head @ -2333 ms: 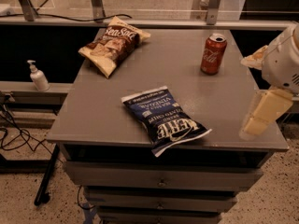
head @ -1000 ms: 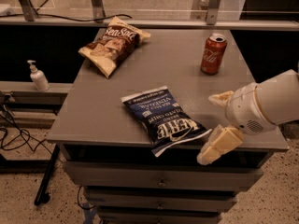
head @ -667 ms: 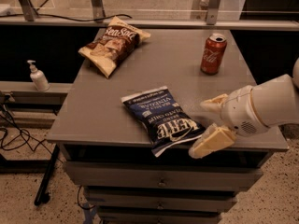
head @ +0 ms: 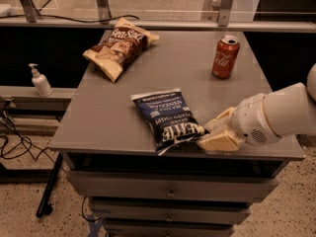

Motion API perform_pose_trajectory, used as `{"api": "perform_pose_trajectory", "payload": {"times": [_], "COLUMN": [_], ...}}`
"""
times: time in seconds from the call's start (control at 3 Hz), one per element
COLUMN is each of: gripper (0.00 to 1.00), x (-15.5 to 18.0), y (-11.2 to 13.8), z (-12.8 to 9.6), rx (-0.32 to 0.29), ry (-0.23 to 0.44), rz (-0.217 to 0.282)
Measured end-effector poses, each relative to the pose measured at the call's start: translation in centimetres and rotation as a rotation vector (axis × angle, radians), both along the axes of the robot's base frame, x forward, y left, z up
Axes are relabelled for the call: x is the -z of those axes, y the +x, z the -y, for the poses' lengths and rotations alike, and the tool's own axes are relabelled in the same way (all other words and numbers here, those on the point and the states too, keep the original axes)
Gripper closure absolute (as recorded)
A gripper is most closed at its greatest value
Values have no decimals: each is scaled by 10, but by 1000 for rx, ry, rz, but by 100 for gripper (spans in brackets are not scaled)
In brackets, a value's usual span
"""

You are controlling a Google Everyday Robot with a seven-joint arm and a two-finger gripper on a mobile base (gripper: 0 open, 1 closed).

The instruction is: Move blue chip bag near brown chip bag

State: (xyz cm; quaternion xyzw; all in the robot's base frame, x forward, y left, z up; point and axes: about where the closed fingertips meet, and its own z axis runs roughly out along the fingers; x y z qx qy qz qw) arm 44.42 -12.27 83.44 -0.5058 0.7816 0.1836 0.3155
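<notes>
The blue chip bag [head: 167, 118] lies flat near the front edge of the grey table [head: 118, 117], its white lettering toward the front. The brown chip bag [head: 119, 46] lies at the back left of the table, well apart from it. My gripper [head: 210, 132] comes in low from the right on a white arm, its cream fingers [head: 219, 141] spread, with the tips at the blue bag's front right corner. It holds nothing.
A red soda can [head: 225, 57] stands at the back right of the table. A white pump bottle [head: 39, 81] sits on a ledge to the left. Drawers are below the tabletop. Cables lie on the floor at left.
My gripper has moved left and down along the table's front edge, from the right side to the blue bag's front right corner. The brown bag and can have not moved; the blue bag has shifted slightly.
</notes>
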Motion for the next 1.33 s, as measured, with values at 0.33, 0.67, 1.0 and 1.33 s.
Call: {"api": "perform_pose_trajectory", "payload": {"times": [0.33, 0.67, 1.0, 1.33], "gripper": [88, 100, 100, 100], "x": [-6, -24, -24, -27], "y": [2, 10, 10, 12], "z": [8, 15, 15, 14], "rx": [30, 48, 48, 43], "ry": [4, 5, 5, 6], "rz": [1, 31, 31, 61]}}
